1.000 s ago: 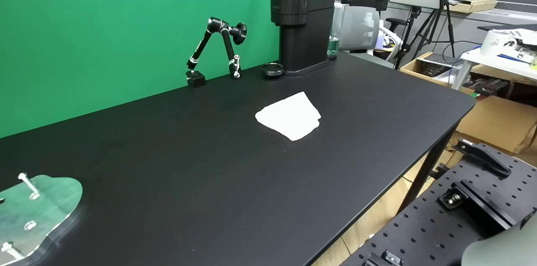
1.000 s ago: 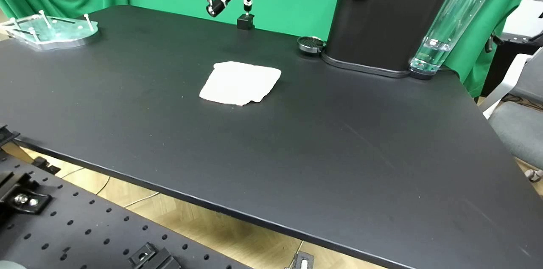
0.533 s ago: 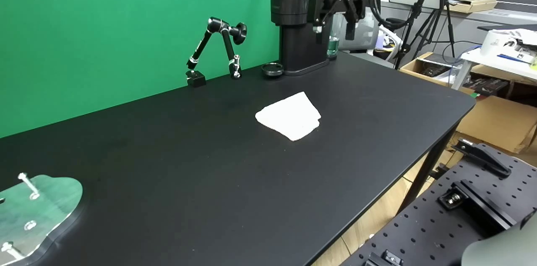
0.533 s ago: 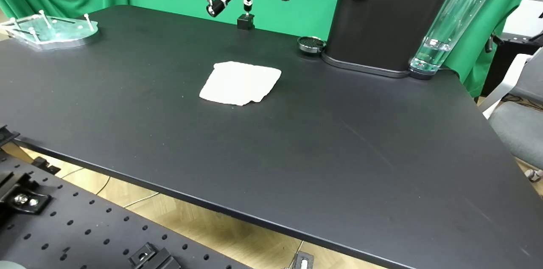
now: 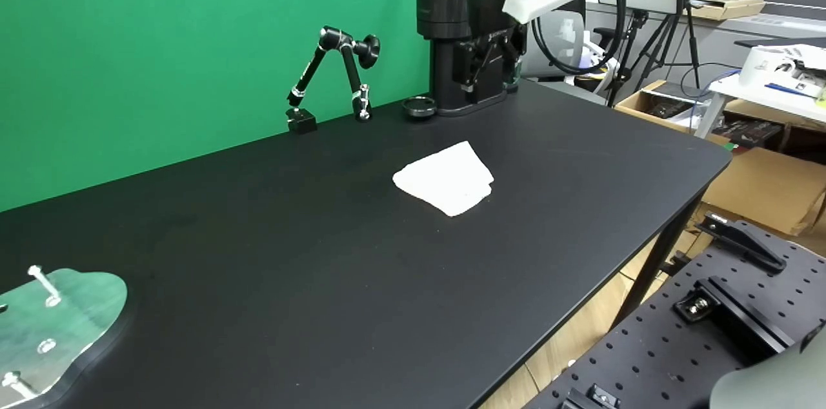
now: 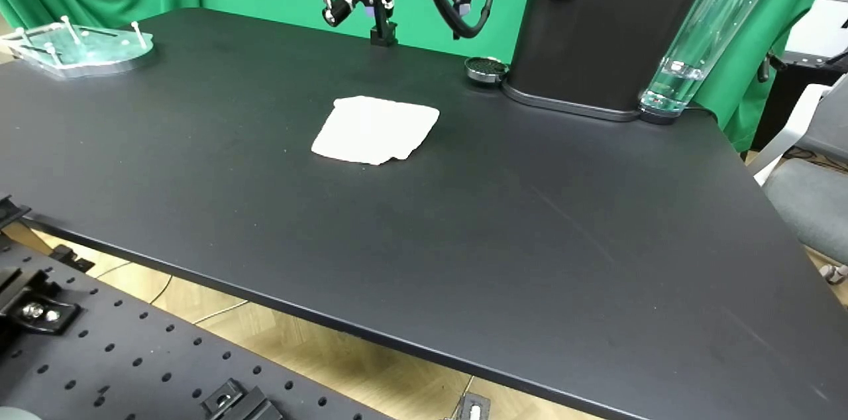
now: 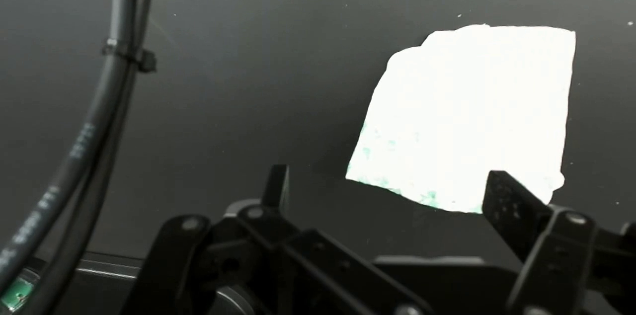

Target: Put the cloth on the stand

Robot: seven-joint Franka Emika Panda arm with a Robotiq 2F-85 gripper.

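1 white cloth [image 5: 445,180] lies on the black table [image 6: 503,261], its outline uneven; the wrist view shows small green marks near its edges. The gripper [image 7: 387,173] is spread wide, its 2 fingers [image 7: 514,210] well apart, with bare table and part of the cloth seen between them in that view. There, 1 finger crosses the cloth's border, yet in both exterior views the gripper hangs in the air, apart from the cloth and beyond it. Cables [image 7: 124,2] loop beside the gripper.

In an exterior view the gripper hides part of a black jointed stand [image 6: 339,11], which rises at the table's far edge near the green backdrop [image 5: 161,60]. 1 round dish [image 6: 485,69] sits just beside the dark machine [image 6: 599,29]; past the machine, away from the dish, is a clear tank [image 6: 702,42] with liquid low in it. Toward the opposite end of the table is a see-through plate [image 6: 99,50] with pegs [image 6: 138,35], well apart from the cloth. 1 perforated board [image 5: 645,360] shows beyond the table's near edge.
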